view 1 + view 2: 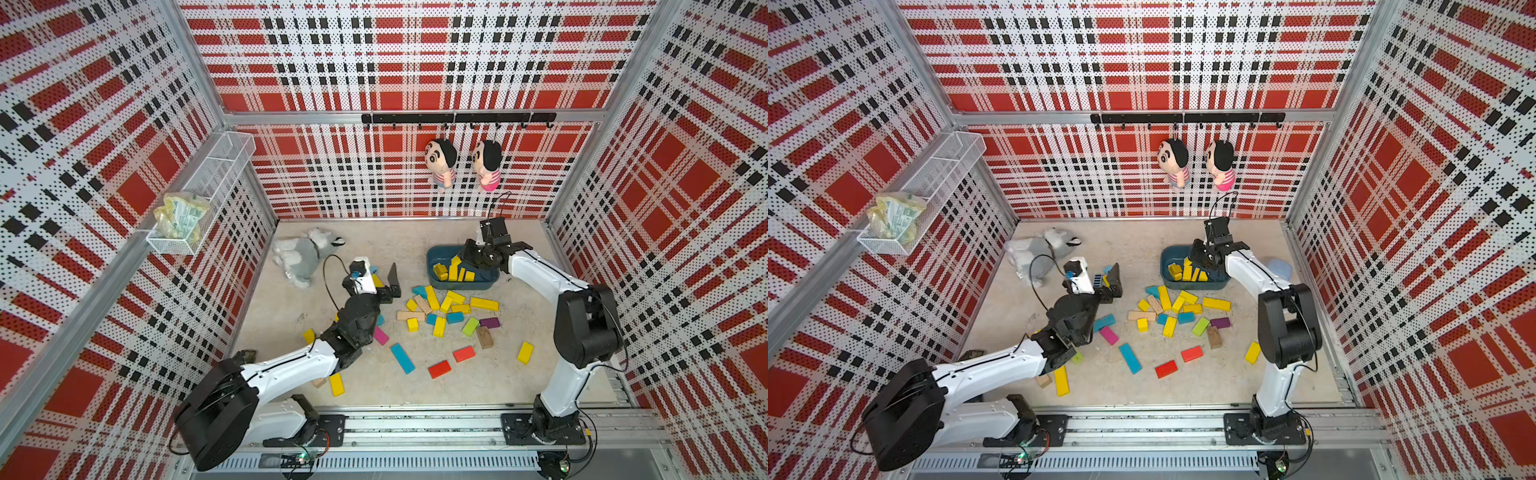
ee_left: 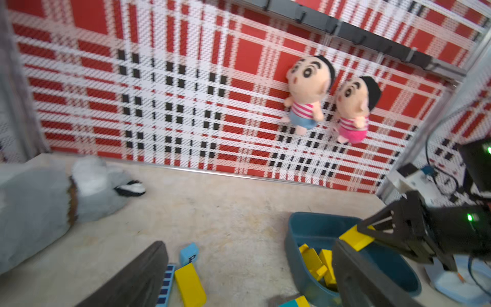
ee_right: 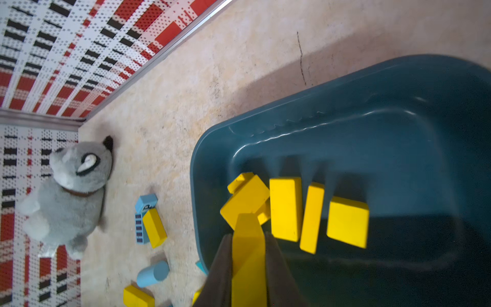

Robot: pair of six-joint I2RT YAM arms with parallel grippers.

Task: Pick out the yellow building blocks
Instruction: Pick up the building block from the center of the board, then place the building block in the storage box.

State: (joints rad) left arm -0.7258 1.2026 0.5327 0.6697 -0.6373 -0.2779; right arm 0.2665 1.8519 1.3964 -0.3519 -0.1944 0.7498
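Right wrist view: the right gripper [image 3: 247,235] is clamped on a long bright yellow wooden bar [image 3: 248,265]. The bar runs lengthwise between the jaws and points down into the dark teal plastic tub [image 3: 345,111] directly below, over the yellow blocks [image 3: 285,210] lying there. The right arm reaches toward the tabletop's far edge, wrist bent down. The left gripper [image 2: 248,243], spread wide and empty, hovers by a short yellow brick [image 2: 190,285].

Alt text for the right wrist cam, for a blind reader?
Jaws shut on a yellow block over a dark teal tub that holds several more yellow blocks. Beside the tub on the beige tabletop lie a grey plush animal, loose yellow blocks and small blue blocks.
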